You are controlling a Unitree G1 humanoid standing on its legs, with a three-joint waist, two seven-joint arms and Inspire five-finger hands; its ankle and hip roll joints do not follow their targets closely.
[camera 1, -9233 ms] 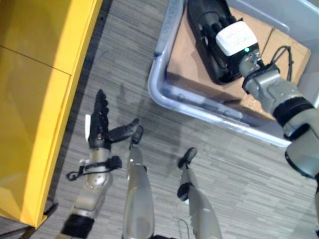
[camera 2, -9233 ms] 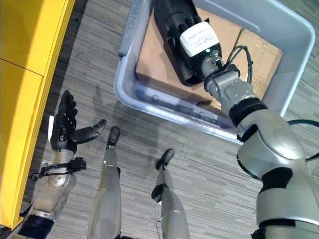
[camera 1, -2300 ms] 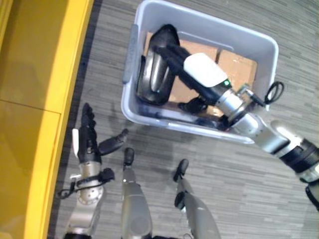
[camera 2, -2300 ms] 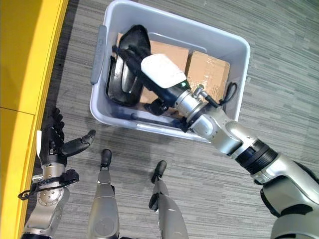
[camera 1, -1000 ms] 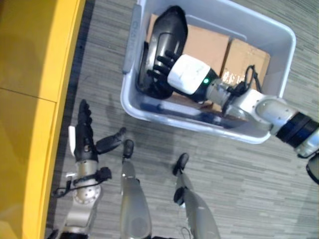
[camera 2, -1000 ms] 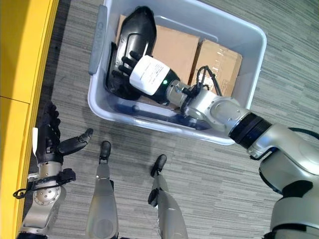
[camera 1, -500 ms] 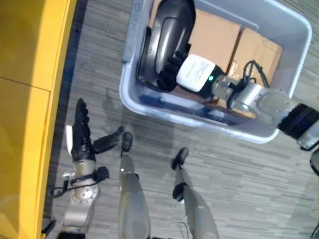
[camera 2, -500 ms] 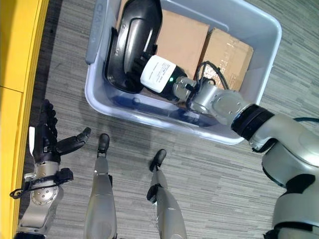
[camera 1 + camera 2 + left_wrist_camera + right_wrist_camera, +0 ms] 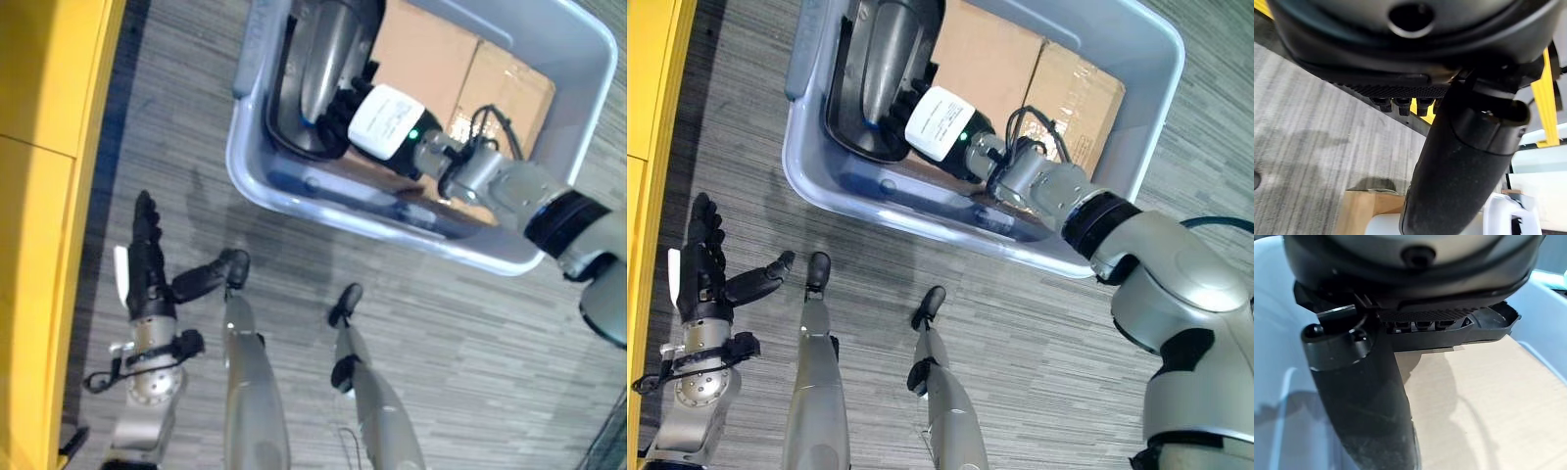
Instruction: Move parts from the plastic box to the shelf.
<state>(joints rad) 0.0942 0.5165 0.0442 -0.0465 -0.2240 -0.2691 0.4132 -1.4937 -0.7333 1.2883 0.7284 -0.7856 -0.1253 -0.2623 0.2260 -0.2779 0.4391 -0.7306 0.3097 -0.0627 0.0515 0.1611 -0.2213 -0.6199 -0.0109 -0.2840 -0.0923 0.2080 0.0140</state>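
I see right hand (image 9: 921, 117) in plastic box (image 9: 1117, 211) on black part (image 9: 877, 73), grip unclear | left hand (image 9: 705, 264) spread open, holds nothing

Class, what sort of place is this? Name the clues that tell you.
Probably a workshop or factory storeroom: a grey plastic box on the floor holds a black moulded part and cardboard cartons, beside a yellow shelf unit on grey striped carpet.

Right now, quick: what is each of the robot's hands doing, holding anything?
Left hand: open, fingers straight, holding nothing, out over the floor.
Right hand: inside the plastic box, fingers on the black part; whether it grips cannot be told.
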